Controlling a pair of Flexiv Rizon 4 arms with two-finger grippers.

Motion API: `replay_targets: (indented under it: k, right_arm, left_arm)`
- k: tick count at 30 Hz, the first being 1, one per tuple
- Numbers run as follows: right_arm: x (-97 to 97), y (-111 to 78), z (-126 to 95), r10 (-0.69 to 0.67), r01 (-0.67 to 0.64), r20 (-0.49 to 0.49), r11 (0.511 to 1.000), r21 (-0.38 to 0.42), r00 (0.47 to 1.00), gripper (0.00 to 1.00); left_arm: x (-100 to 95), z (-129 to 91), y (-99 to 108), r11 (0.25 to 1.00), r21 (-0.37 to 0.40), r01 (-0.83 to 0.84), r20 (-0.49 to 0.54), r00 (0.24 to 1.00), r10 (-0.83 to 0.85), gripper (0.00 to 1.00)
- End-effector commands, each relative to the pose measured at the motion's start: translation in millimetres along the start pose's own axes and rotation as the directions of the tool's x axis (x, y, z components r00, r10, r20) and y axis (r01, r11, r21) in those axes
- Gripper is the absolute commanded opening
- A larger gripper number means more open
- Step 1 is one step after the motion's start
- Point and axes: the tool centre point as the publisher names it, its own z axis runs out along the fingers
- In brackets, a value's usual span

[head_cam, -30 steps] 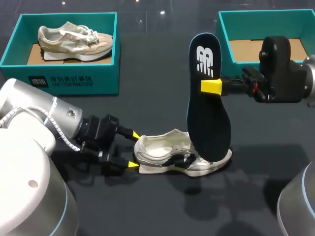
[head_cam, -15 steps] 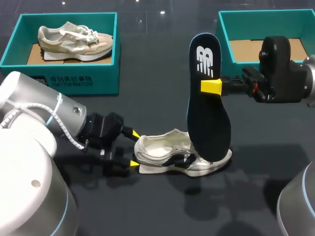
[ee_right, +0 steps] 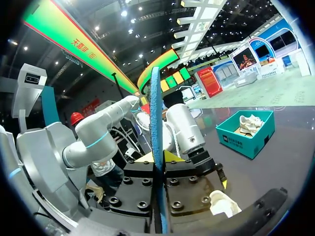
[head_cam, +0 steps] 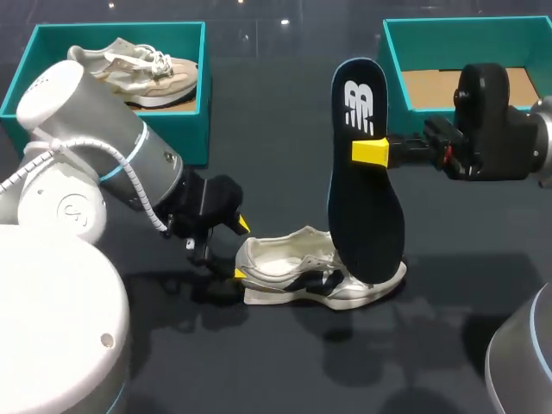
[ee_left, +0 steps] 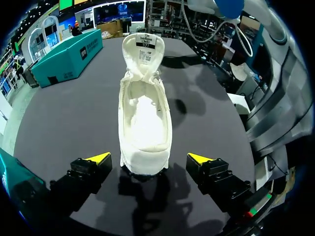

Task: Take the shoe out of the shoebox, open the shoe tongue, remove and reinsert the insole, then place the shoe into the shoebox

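The insole [head_cam: 366, 181] is out, clamped upright in the right hand [head_cam: 373, 151]. The left hand [head_cam: 241, 250], fingers apart, flanks the heel of the shoe [head_cam: 310, 278]. Next, I think, comes reinserting.

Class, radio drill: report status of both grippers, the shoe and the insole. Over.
Left gripper open, straddling heel of white shoe. Right gripper shut on dark insole, held upright, lower end well above the shoe. Shoe opening unobstructed.

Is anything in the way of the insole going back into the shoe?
Nothing I can see. The shoe lies open and bare inside, its tongue pulled back. The insole hangs upright in the right gripper, well above the shoe. The left gripper stands open around the heel, outside the opening.
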Motion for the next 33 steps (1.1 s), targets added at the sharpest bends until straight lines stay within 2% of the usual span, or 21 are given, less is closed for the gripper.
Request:
replay_targets:
  k: [1,2,9,15,25,33]
  right_arm:
    - [0.9,-1.3,1.1,0.001,-0.001,0.004,1.000,0.001,1.000,0.00]
    - [0.9,-1.3,1.1,0.001,-0.001,0.004,1.000,0.001,1.000,0.00]
    - [0.9,-1.3,1.1,0.001,-0.001,0.004,1.000,0.001,1.000,0.00]
    - [0.9,-1.3,1.1,0.001,-0.001,0.004,1.000,0.001,1.000,0.00]
    - [0.9,-1.3,1.1,0.001,-0.001,0.004,1.000,0.001,1.000,0.00]
    - [0.9,-1.3,1.1,0.001,-0.001,0.004,1.000,0.001,1.000,0.00]
  left_arm:
    - [-0.1,0.5,-3.1,0.995,-0.096,0.002,0.001,1.000,-0.002,1.00]
    - [-0.1,0.5,-3.1,0.995,-0.096,0.002,0.001,1.000,-0.002,1.00]
    - [5.8,4.7,-21.0,0.965,-0.254,0.072,0.061,0.996,-0.058,1.00]
    - [6.8,5.9,-34.6,0.935,-0.346,0.075,0.089,0.995,-0.047,1.00]
    - [-1.1,14.0,-37.0,0.904,-0.414,0.107,0.084,0.993,-0.079,1.00]
    - [-10.7,9.6,-42.2,0.910,-0.401,0.104,0.112,0.992,-0.064,1.00]
